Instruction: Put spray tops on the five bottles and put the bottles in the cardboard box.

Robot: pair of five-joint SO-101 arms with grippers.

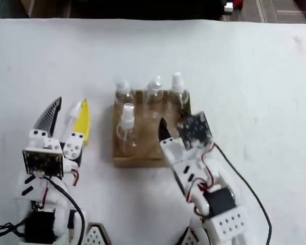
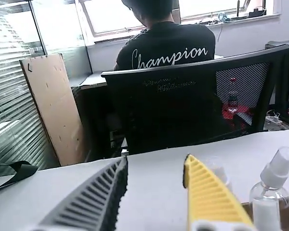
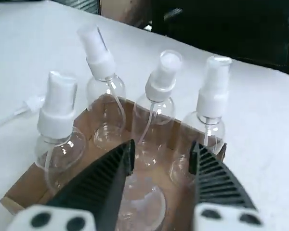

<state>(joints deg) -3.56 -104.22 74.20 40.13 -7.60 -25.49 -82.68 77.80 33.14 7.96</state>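
The cardboard box [image 1: 123, 159] sits mid-table. Four clear bottles with white spray tops stand in it: three along the far side [image 1: 124, 91] [image 1: 154, 90] [image 1: 178, 87] and one nearer [image 1: 128, 124]. They also appear in the right wrist view [image 3: 58, 139] [image 3: 103, 91] [image 3: 159, 96] [image 3: 209, 110]. My right gripper [image 1: 169, 127] [image 3: 162, 147] hangs over the box's near right part, open. A fifth clear bottle body [image 3: 142, 199] shows low between its black fingers, its top hidden. My left gripper [image 1: 70, 102] [image 2: 155, 161] rests left of the box, open and empty.
A small white piece with a thin tube [image 3: 24, 108], perhaps a spray top, lies on the white table [image 1: 255, 76] beside the box. Bare table lies right of and behind the box. Beyond the far edge are a chair [image 2: 192, 106] and a leaning board [image 2: 53, 110].
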